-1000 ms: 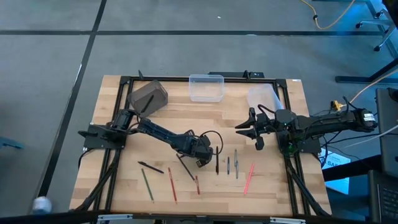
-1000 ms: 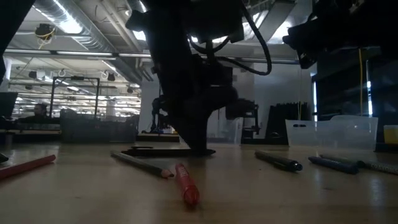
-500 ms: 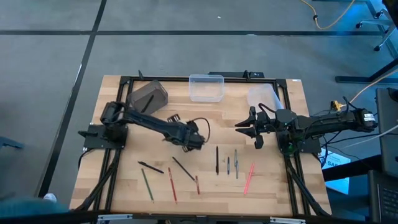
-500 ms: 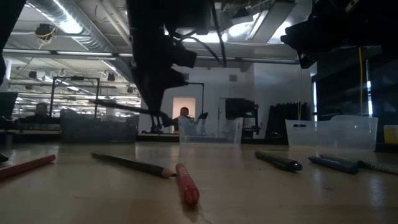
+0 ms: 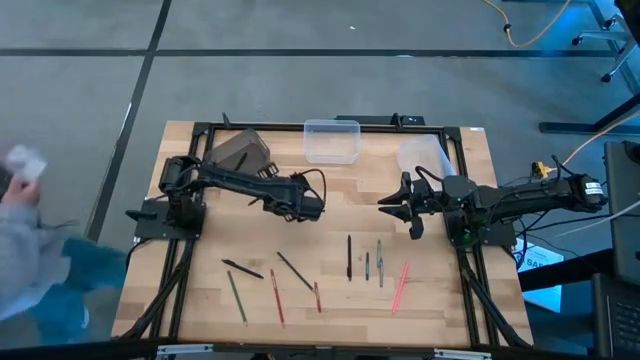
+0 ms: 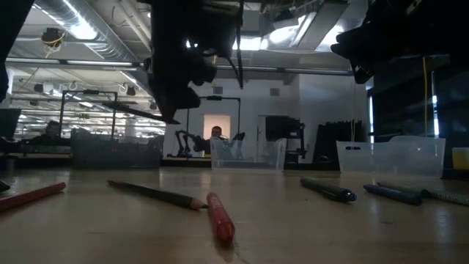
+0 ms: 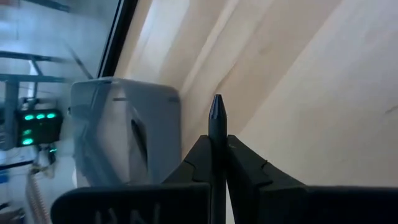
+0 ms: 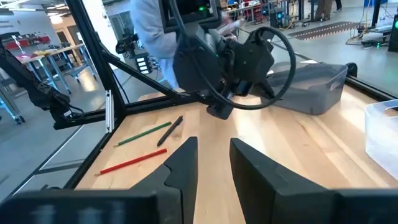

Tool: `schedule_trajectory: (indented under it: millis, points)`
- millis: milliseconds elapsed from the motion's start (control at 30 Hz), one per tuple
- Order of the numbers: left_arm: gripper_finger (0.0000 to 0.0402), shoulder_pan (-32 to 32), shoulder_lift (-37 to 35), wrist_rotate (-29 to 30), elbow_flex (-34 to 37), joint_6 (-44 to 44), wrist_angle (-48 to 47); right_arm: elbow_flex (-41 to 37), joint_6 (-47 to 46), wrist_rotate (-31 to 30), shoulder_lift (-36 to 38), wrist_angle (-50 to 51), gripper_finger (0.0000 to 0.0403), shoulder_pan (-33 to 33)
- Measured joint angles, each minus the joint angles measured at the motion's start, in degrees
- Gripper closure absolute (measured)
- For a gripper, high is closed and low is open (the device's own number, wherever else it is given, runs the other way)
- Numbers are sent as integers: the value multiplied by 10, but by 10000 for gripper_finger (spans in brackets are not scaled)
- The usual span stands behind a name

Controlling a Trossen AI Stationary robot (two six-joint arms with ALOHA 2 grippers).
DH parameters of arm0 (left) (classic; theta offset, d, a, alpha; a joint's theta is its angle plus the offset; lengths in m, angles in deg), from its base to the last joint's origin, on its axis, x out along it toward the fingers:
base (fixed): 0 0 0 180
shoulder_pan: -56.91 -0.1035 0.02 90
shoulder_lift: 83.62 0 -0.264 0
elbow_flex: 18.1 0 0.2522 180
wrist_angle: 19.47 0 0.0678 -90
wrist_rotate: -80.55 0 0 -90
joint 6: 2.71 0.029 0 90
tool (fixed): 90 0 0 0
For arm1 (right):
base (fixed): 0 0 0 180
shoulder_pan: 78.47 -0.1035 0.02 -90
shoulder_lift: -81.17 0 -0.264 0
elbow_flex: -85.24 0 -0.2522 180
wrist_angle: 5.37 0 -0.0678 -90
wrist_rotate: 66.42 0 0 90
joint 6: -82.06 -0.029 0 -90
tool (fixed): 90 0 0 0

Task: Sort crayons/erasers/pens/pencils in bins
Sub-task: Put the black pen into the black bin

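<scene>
Nine thin sticks (image 5: 349,256) lie unsorted on the wooden table (image 5: 330,182). The left gripper (image 7: 216,163) pinches a black pen (image 7: 216,118) near the opaque dark grey bin (image 5: 238,154); the right gripper (image 8: 208,152), fingers spread, waits.

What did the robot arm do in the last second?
The left gripper lifted off the table, shut on a black pen, and carried it back toward the dark grey bin. The right gripper stayed put, open. Most of the other sticks on the table did not move.
</scene>
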Motion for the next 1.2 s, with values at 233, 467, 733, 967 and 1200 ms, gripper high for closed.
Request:
schedule_trajectory:
  millis: [233, 467, 733, 967, 1200]
  points:
    - [391, -15, -54, 9, 82, 0, 39, 0, -9, 0, 0, 1, 305, 0]
    - [391, -41, -187, 9, 195, 44, 143, 0, -16, 0, 0, 3, 305, 0]
    - [391, -133, -271, 9, 241, 138, 180, 0, -23, -1, 0, -3, 305, 0]
    - [391, -249, -269, -38, 243, 234, 235, 0, -21, -1, 0, -4, 305, 0]
    - [391, -323, -269, -79, 243, 269, 257, 0, -19, -1, 0, 5, 305, 0]
